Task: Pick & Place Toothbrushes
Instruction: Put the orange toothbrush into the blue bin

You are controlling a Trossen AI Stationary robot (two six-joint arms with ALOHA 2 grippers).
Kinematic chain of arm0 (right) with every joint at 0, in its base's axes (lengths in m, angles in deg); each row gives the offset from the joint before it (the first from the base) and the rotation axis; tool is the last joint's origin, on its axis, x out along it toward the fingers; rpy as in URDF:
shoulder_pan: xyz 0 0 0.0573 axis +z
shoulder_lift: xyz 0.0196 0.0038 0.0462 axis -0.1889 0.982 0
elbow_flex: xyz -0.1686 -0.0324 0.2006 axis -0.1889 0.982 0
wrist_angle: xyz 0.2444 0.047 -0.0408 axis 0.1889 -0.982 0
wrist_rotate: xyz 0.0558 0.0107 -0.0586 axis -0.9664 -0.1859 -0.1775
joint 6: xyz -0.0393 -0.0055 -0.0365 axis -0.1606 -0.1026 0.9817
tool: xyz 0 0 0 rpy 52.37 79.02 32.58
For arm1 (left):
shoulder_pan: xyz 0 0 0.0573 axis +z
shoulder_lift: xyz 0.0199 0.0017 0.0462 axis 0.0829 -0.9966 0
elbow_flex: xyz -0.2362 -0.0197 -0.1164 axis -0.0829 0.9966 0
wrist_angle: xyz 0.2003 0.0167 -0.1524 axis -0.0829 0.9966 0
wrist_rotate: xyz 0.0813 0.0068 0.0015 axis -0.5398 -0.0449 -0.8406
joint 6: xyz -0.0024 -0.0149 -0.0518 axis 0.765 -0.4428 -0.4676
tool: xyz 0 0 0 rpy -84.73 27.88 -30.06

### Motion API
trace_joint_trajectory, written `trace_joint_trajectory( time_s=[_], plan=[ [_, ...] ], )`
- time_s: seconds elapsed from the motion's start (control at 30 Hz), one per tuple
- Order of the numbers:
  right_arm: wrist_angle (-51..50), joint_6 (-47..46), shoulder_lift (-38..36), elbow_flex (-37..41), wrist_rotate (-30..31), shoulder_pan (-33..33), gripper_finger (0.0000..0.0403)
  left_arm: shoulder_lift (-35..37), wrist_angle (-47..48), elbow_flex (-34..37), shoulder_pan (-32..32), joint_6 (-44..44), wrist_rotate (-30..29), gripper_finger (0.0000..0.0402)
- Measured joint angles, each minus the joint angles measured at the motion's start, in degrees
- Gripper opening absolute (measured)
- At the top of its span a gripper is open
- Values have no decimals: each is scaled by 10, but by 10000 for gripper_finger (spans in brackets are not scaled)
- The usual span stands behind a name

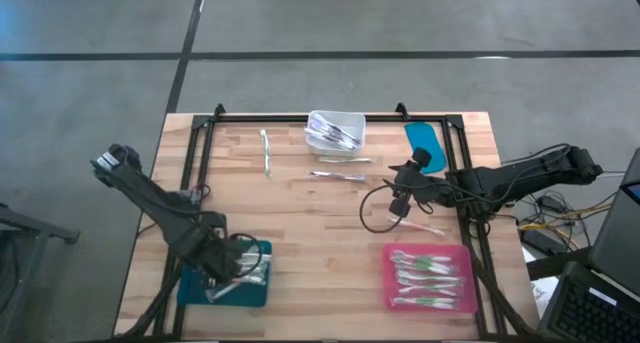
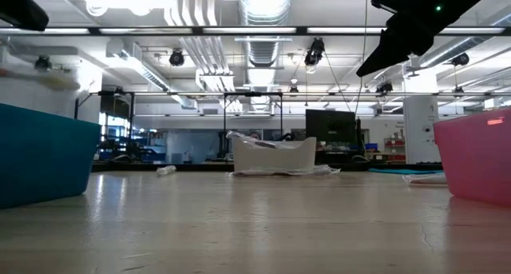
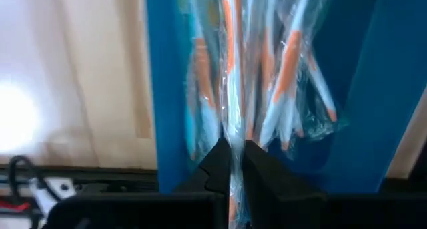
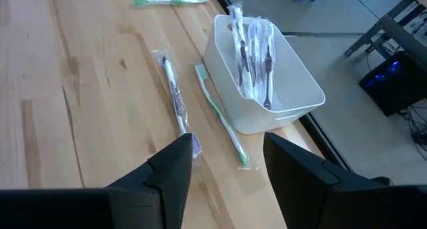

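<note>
A wrapped toothbrush is being pinched by the left gripper over the teal tray; the right gripper is being held open above the table.

I count: loose toothbrushes on table – 4 | trays – 2 | white bin – 1 | arms – 2

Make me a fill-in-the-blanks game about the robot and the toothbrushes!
1. The left claw is over the ____ tray.
2. The pink tray is near the ____ arm.
3. The right claw is ____ and holds nothing.
4. The white bin has ____ inside.

Missing words: blue; right; open; toothbrushes
</note>
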Motion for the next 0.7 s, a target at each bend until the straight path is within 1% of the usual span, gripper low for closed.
trace_joint_trajectory(
  time_s=[0.1, 0.3, 0.4, 0.57, 0.7],
  plan=[
    [0, 0, 0, 0, 0, 0, 188, 0, -24, 21, -2, 22, 24, 23],
    [2, 0, 0, 0, 0, -4, 196, 0, -47, 58, -15, 40, 26, 26],
    [3, -1, 0, 0, 0, -8, 191, 4, -54, 81, -21, 40, 23, 25],
    [12, -1, 0, 1, 0, -9, 179, 27, -102, 121, -23, 31, 22, 29],
    [13, 0, 0, 2, 0, -10, 171, 41, -112, 144, -23, 3, 12, 34]
  ],
)
